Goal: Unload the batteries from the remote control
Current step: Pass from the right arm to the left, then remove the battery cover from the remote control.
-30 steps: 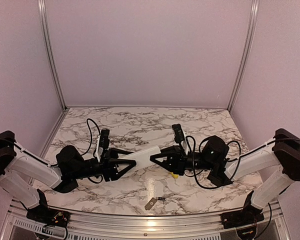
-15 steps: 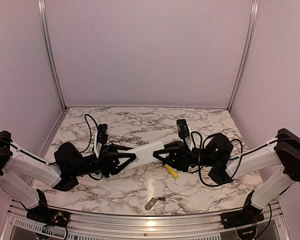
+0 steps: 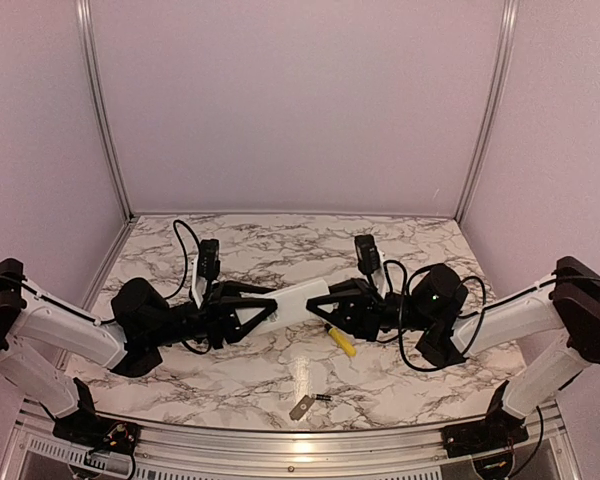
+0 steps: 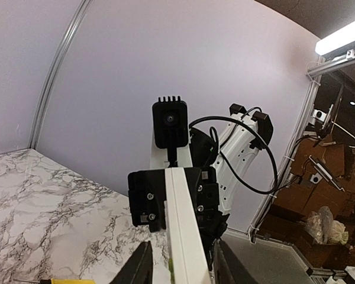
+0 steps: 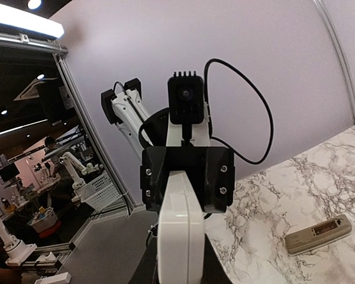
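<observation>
Marbled surface [image 3: 230,250] below, lilac walls behind; the white remote control [image 3: 298,298] hangs mid-frame, clear of the surface, spanned between both arms. The right tool [image 3: 318,304] is clamped tight on its right end. The left tool [image 3: 270,309] stands narrow about the left end, fingers [image 4: 141,266] close on either side, though I cannot tell whether they bite. No batteries show; likely they sit inside the body. They should be small, light, smooth and prone to roll, best pinched across the middle. A yellow screwdriver [image 3: 342,342] and a grey cover plate [image 3: 301,408] lie lower centre.
</observation>
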You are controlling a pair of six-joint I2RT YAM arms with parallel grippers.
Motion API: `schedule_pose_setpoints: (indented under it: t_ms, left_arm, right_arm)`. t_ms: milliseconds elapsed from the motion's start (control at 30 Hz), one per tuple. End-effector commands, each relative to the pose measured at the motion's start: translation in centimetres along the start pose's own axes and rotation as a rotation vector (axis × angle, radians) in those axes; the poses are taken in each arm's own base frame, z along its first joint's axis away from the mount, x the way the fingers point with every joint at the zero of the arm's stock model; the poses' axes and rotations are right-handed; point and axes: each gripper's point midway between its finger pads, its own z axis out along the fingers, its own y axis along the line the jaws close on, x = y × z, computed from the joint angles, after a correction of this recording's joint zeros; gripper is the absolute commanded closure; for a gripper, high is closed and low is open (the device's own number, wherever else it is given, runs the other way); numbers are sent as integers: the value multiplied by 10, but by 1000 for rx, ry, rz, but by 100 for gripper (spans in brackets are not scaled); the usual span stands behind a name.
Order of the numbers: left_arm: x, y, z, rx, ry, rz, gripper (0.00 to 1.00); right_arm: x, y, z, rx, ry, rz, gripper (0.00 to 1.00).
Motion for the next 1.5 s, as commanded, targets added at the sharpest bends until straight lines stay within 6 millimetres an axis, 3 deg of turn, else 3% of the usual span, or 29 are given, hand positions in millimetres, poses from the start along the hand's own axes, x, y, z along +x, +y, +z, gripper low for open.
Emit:
schedule_pose_setpoints:
  t_ms: [0,267,467,633,733,900,1033,1167,1333,1467]
  left_arm:
    - [-19,-12,4,68,-72,37,57]
    - [-17,-11,5,65,-59,41,53]
    - [-19,-12,3,61,-66,47,71]
    - [-16,-10,0,47,-67,54,100]
    - [-14,-9,-4,36,-65,54,100]
    - [-12,-5,-4,11,-49,49,100]
    - [-10,1,-2,-18,-31,35,100]
    - [-8,14,-3,-93,-27,7,100]
    - [-2,15,0,-86,2,-19,100]
    - [-4,27,-3,-159,-13,-53,100]
  right_arm:
    - [-36,20,5,-66,-77,-88,100]
    - [-41,22,7,-74,-80,-94,100]
    - [-37,18,7,-62,-70,-77,100]
    - [-30,11,6,-31,-57,-46,100]
    - [-22,-3,6,41,-17,-11,100]
    - [-8,-28,-3,217,57,14,51]
    - [-8,-36,-14,342,105,24,25]
    - [-8,-44,-27,469,154,25,16]
    - [-11,-50,-37,584,195,17,14]
    - [-13,-51,-38,643,221,3,14]
